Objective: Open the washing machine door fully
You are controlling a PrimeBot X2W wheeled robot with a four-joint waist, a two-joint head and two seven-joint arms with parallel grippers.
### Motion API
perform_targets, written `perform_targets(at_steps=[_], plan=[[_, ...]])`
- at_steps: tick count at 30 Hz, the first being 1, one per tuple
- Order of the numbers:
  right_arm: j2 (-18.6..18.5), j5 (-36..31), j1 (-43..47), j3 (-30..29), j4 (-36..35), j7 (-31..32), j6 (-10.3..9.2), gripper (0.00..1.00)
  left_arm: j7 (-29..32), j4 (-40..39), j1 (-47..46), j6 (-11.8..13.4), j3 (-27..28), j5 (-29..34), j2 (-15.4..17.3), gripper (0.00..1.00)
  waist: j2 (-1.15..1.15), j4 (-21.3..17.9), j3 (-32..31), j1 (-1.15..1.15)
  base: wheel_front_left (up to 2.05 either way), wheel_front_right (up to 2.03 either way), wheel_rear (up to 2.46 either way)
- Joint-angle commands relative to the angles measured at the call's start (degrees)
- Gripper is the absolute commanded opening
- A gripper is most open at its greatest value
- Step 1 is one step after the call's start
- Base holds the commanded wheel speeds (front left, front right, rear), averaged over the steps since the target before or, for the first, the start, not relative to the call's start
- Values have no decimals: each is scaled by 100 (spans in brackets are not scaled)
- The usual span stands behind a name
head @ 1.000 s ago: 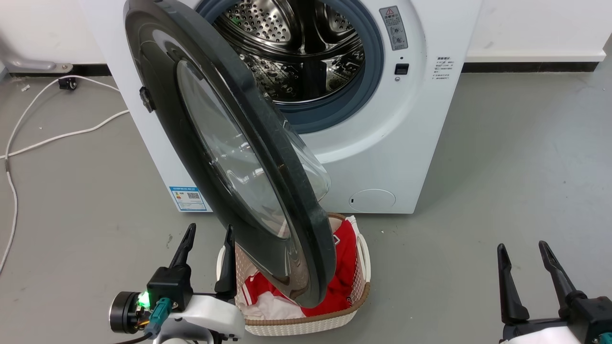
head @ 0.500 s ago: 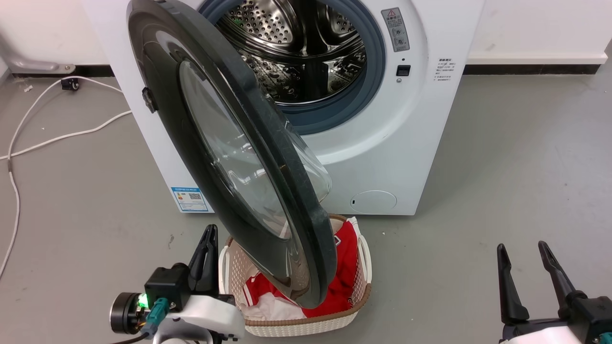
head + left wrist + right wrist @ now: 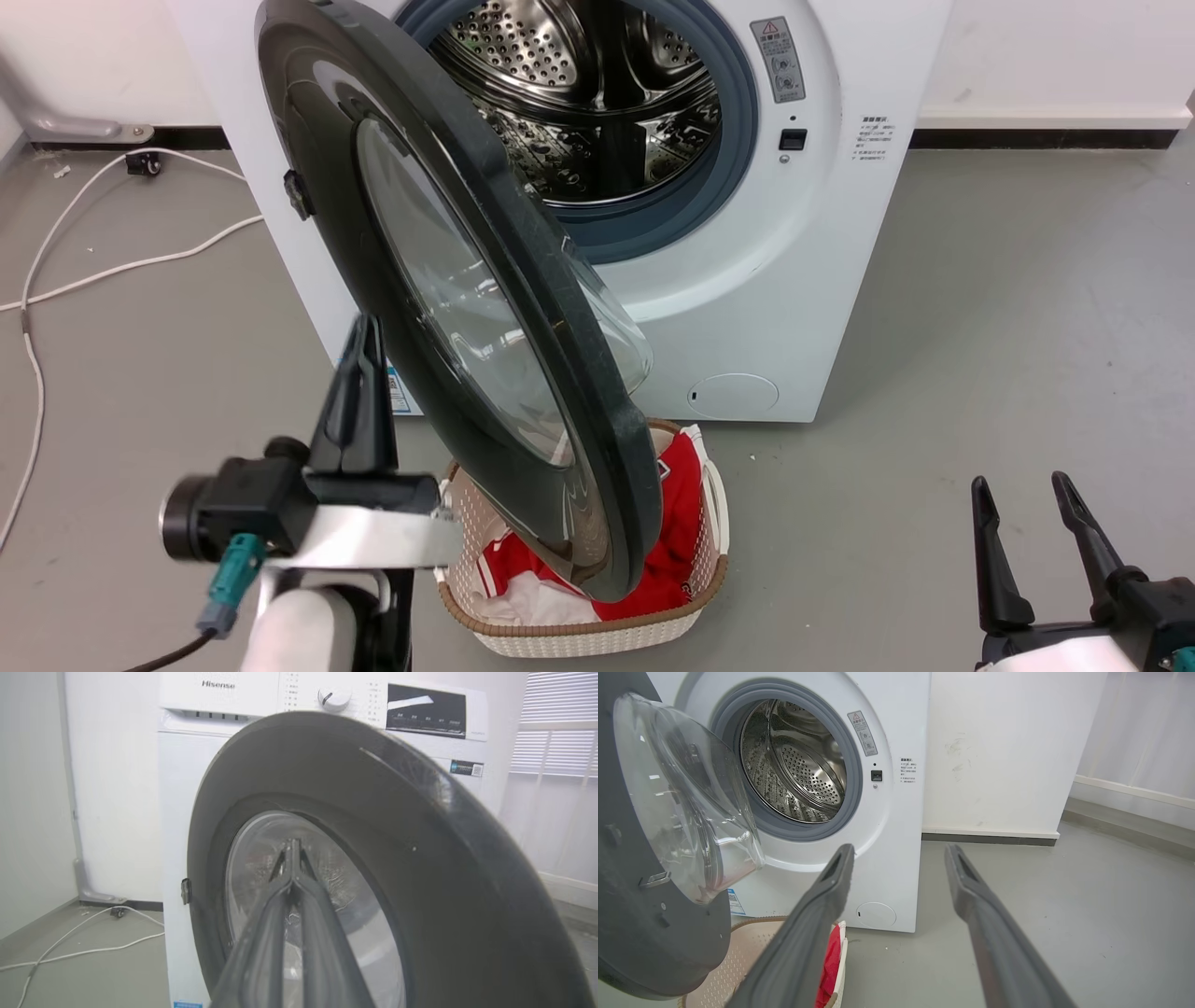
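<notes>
Washing machine door: your washing machine door [image 3: 448,280] [image 3: 373,858] [image 3: 654,933] stands swung out from the washing machine [image 3: 747,280] [image 3: 896,835], held at its left side. It is at an angle between shut and fully open. In the head view its free edge comes toward you and lies over the basket [image 3: 579,639].
Door window: the clear glass bowl [image 3: 682,802] bulges from the inner face toward the drum opening.
Washing machine: it is white and stands against the wall. The steel drum [image 3: 597,103] and the grey gasket [image 3: 644,219] are uncovered.
Left pincer: your left pincer [image 3: 364,327] [image 3: 293,858] has its two fingers pressed together with nothing between them. It is raised on the outer side of the door and points at the glass. You cannot tell whether the tips touch the door.
Right pincer: your right pincer [image 3: 1018,481] [image 3: 900,849] has its fingers apart and holds nothing. It is low on the right, well apart from the door.
Basket: it is beige and sits on the floor [image 3: 980,327] just before the machine, with red and white cloth [image 3: 672,560] inside.
Cable: a white cable [image 3: 112,271] lies on the floor to the left of the machine.
</notes>
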Motion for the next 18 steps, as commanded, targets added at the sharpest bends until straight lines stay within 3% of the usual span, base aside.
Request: perform_targets(at_steps=[1,11,18], plan=[[20,28,22,-4,-15,22,-4,100,-14,-159,-88,5,-12,0,5,0,0,1,4,0,0,0,0],[20,18,7,-13,-19,54,-4,100,-13,-1861,-390,117,-213,137,6,0,0,-24,9,0,0,0,0],[20,28,43,-37,-26,58,-4,100,-11,-2756,-377,87,-662,148,6,0,0,-30,5,0,0,0,0]])
